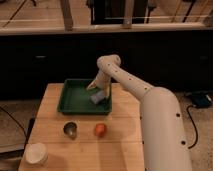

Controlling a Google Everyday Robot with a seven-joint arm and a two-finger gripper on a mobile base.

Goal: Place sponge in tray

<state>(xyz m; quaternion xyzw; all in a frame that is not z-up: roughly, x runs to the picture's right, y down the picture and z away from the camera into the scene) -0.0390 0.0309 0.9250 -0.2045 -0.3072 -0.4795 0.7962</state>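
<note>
Wooden table (50, 112) holds 5 items. Dark green tray (74, 104) at back centre. White arm (150, 107) reaches from right front, bends down over tray's right half. Gripper (99, 91) low inside tray, directly above sponge (97, 98); whether it grips or has let go: cannot tell. Pale blue-grey sponge sits tilted in tray's right part, near right rim. Metal cup (70, 130) and orange round object (100, 130) side by side in front of tray, apart. White container (36, 154) at front-left corner.
</note>
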